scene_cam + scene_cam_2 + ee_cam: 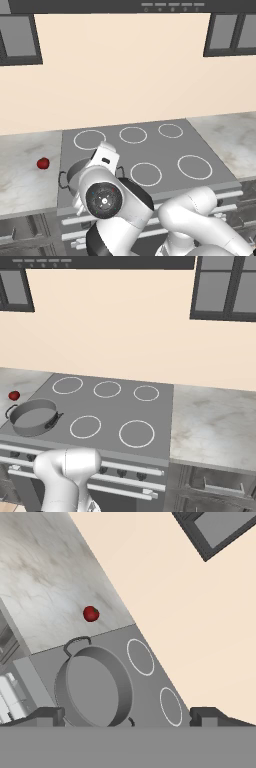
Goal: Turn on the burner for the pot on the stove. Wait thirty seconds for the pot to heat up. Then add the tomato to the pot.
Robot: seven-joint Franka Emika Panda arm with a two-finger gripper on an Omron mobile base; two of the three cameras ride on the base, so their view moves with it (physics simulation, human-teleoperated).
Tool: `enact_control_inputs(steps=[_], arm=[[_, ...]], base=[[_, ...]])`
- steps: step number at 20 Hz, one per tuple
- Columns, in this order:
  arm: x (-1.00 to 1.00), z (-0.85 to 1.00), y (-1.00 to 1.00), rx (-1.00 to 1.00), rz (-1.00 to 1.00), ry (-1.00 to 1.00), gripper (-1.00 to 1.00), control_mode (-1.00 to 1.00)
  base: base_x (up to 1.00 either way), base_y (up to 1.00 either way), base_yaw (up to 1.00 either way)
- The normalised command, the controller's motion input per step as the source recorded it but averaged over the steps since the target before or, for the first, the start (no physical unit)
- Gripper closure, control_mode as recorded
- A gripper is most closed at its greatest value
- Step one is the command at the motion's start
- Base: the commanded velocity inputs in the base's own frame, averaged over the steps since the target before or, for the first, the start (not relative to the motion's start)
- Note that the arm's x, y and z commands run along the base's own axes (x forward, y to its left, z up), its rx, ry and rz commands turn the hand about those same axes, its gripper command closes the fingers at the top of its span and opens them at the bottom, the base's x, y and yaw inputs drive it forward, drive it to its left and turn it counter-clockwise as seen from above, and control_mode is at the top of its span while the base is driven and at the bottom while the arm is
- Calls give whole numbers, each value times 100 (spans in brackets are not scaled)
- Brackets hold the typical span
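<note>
The grey pot (74, 173) sits empty on the front-left burner of the stove (160, 147), partly covered by my arm's white wrist (104, 156), which hangs over its right side. From the other side, the pot (34, 416) shows whole at the cooktop's (115, 408) near left corner. The small red tomato (43, 163) lies on the marble counter left of the stove, close behind the pot (92, 687) in the hand view. My gripper (127, 717) is open, fingertips spread wide with nothing between them, above the pot's near rim. The tomato (90, 613) lies beyond the pot handle.
Dark knobs (121, 472) and pale bar handles line the stove front. Marble counter extends left (22, 175) and right (210, 421) of the cooktop. A hood (170, 6) and dark wall cabinets (225, 288) hang above. My arm's elbow (65, 471) rises before the knob row.
</note>
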Motion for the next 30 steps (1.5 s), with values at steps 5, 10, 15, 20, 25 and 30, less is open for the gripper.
enact_control_inputs(steps=[5,10,15,20,25,30], arm=[[0,0,0,0,0,0,-100,-100],[0,0,0,2,0,0,-100,-100],[0,0,0,13,0,0,-100,-100],[13,0,0,23,0,5,-100,-100],[42,0,9,21,0,27,-100,-100],[36,0,15,4,0,40,-100,-100]], base=[[0,0,0],[0,0,0],[0,0,0],[0,0,0],[0,0,0],[0,0,0]])
